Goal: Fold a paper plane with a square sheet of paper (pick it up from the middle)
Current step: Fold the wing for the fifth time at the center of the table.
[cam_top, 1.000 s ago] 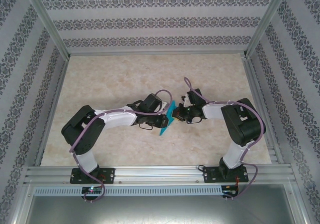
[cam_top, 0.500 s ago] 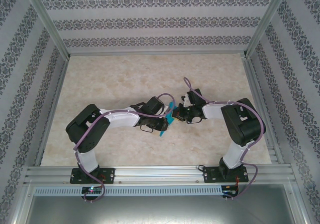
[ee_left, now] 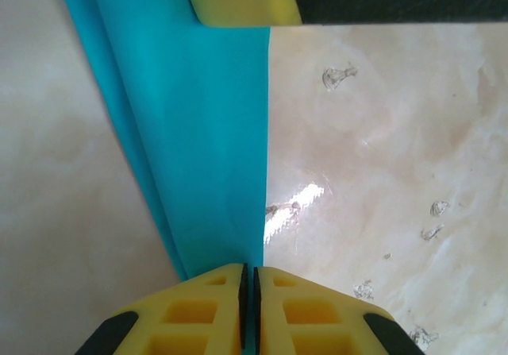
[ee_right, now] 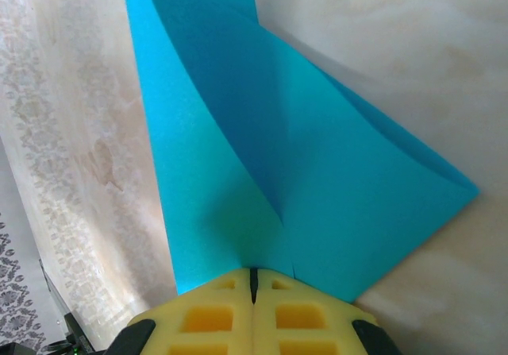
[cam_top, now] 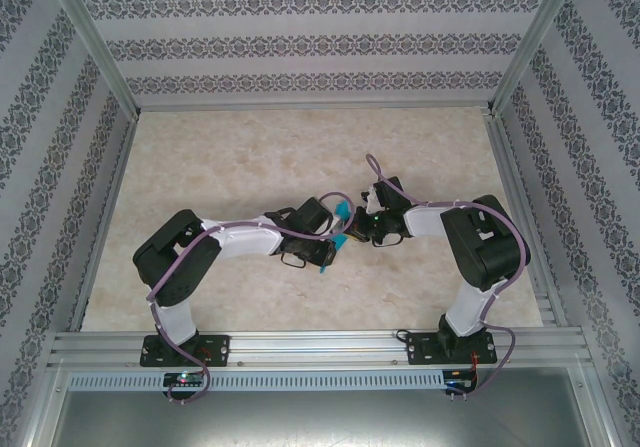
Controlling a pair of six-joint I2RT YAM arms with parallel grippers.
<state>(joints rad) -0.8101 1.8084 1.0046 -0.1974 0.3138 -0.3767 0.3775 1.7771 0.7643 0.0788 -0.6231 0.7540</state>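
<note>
The turquoise sheet of paper (cam_top: 341, 216) lies folded between both grippers on the table's middle. In the left wrist view it runs as a long layered strip (ee_left: 206, 133), and my left gripper (ee_left: 248, 279) is shut on its near end. A yellow finger (ee_left: 238, 1) of the right gripper pinches the far end. In the right wrist view the paper (ee_right: 317, 180) spreads in creased, pointed flaps, with my right gripper (ee_right: 254, 279) shut on its lower edge. From above, the left gripper (cam_top: 332, 245) and right gripper (cam_top: 352, 229) almost touch. A paper plane apart from this folded sheet is out of view.
The marbled table (cam_top: 250, 157) is bounded by aluminium rails (cam_top: 300, 347) in front and patterned walls (cam_top: 300, 37) on three sides. Small scuff marks (ee_left: 340, 75) dot the tabletop beside the paper.
My left arm has moved slightly lower, keeping its gripper close against the right one. The paper between them now shows narrower from above. The right arm has stayed in place.
</note>
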